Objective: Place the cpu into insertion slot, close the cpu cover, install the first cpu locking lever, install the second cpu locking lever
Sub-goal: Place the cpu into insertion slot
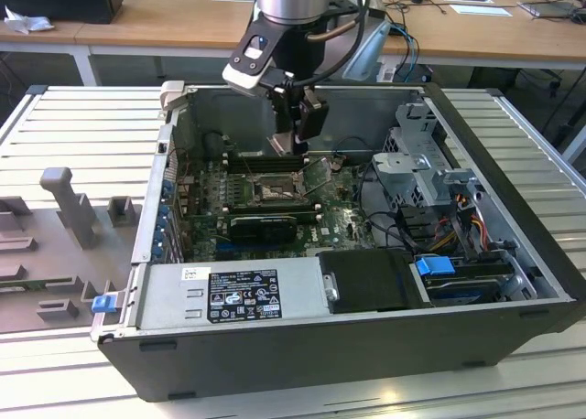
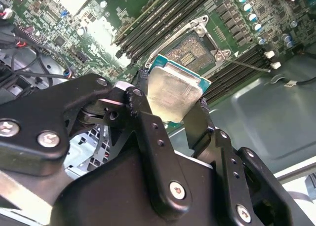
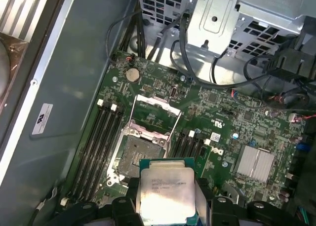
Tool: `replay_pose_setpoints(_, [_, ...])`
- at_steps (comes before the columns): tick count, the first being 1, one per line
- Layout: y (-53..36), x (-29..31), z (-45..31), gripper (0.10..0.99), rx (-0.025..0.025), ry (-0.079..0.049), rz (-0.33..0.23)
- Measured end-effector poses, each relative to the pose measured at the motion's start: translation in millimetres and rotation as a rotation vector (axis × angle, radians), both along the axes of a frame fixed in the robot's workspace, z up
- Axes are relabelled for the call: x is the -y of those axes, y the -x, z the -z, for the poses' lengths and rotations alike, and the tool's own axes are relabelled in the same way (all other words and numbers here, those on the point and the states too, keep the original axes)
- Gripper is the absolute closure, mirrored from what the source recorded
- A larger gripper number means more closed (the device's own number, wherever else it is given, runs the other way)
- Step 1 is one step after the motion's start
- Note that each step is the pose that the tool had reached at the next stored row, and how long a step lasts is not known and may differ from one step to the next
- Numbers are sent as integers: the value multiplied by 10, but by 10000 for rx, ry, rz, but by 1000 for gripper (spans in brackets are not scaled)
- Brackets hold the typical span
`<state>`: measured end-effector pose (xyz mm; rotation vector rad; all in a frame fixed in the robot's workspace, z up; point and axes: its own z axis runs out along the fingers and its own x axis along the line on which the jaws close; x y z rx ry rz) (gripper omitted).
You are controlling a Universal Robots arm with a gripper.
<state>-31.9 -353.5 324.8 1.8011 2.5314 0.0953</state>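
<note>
Step in hand: placing the cpu, judged from the chip's position. The gripper point(image 2: 170, 100) is clenched on the cpu point(image 3: 167, 194), one finger on each of two opposite edges, with the silvery top facing up towards the wrist. The chip hangs in the air, clear of the board and not yet seated.

Just beyond the chip lies the insertion slot point(image 3: 138, 154). It is empty, and its dark centre is bare inside the metal rim. The cpu cover point(image 3: 158, 101) stands swung open at the far side of the slot, so the opening is unobstructed. Long black memory slots point(image 3: 98, 137) flank the slot on both sides.

Requirement, as a judgement: seating calls for the chip to be held level, squared to the rim and centred over the slot. The margin at the edges looks slight, and a tilted entry could bear on the contacts.

Container: the open computer case point(image 1: 275, 346) lies on its side on the slatted counter point(image 1: 82, 117). It holds the green motherboard point(image 3: 217, 112), a power supply point(image 1: 229, 295) along the near wall, a metal drive cage point(image 3: 222, 18) and loose cable bundles.
</note>
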Motion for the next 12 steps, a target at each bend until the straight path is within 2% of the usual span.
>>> replay_pose_setpoints(12, [26,0,49,557,0,2,67])
